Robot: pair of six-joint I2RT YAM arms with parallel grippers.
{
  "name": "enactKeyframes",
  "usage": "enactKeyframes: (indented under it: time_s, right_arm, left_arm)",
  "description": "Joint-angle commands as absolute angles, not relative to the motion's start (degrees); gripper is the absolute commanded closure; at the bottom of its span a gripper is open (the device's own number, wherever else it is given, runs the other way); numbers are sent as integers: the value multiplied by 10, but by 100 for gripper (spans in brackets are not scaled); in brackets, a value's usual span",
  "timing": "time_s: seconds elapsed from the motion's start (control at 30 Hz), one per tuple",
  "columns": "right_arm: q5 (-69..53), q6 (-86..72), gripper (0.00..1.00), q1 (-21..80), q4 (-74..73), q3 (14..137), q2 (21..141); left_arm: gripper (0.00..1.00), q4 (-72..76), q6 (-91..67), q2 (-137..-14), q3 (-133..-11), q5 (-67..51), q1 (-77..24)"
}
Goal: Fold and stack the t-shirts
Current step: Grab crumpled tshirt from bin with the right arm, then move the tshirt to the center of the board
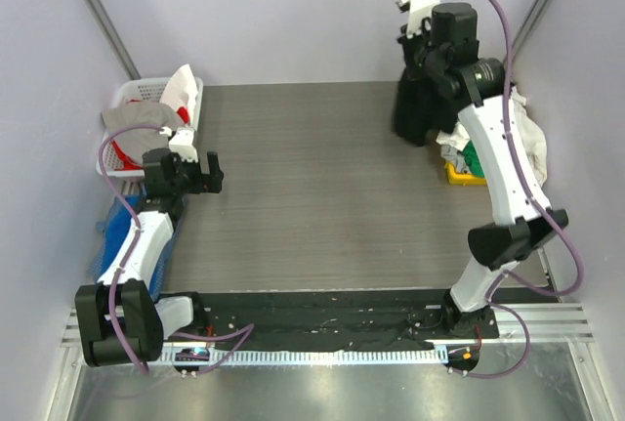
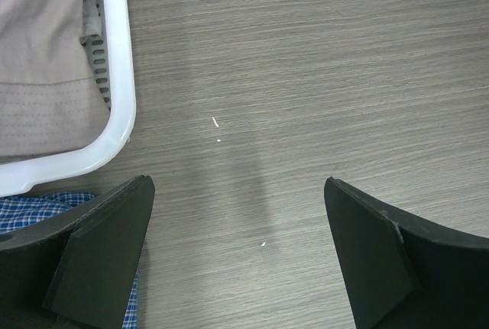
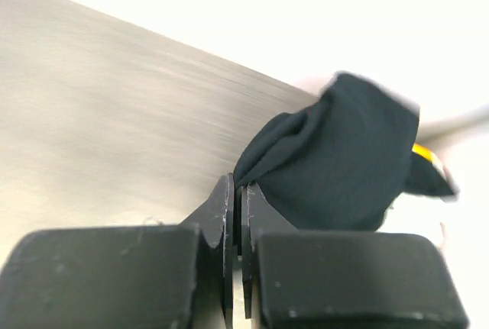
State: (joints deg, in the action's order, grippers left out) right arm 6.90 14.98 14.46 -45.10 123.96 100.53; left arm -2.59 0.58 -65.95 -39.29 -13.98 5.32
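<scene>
My left gripper (image 2: 238, 249) hovers wide open beside the white plastic basket (image 2: 122, 119). My right gripper (image 3: 238, 211) is pinched tight on the soft black t-shirt (image 1: 413, 106), which hangs at the grey wood-grain table's (image 1: 312, 187) far right. I'd lift it clear, then drag it toward centre.

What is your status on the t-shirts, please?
Left tool open, over the table by the white basket. Right tool shut on the black t-shirt, hanging at far right. Other shirts piled at the right edge.

A white basket (image 2: 122, 77) on grey table (image 1: 312, 177), blue checked cloth (image 2: 30, 203) just beside.
</scene>
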Motion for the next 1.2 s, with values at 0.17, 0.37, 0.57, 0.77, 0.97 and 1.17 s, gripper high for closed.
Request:
enactKeyframes:
  time_s: [0.17,0.37,0.57,0.77,0.97,1.17]
  right_arm:
    - [-145,99,99,207,-493,1244,911]
    - [-155,104,99,245,-473,1157,917]
    - [-148,113,99,260,-455,1093,923]
    - [-73,154,99,259,-433,1028,933]
    - [48,193,99,259,-417,961,931]
    - [193,221,99,236,-384,909,940]
  left_arm:
    - [0,-3,28,-666,-408,-130,54]
    - [0,-14,33,-662,-417,-124,54]
    - [0,-17,33,-662,-417,-120,53]
    - [0,-18,34,-664,-422,-127,53]
    - [0,-24,34,-655,-425,-141,54]
    - [0,-25,33,-650,-420,-158,54]
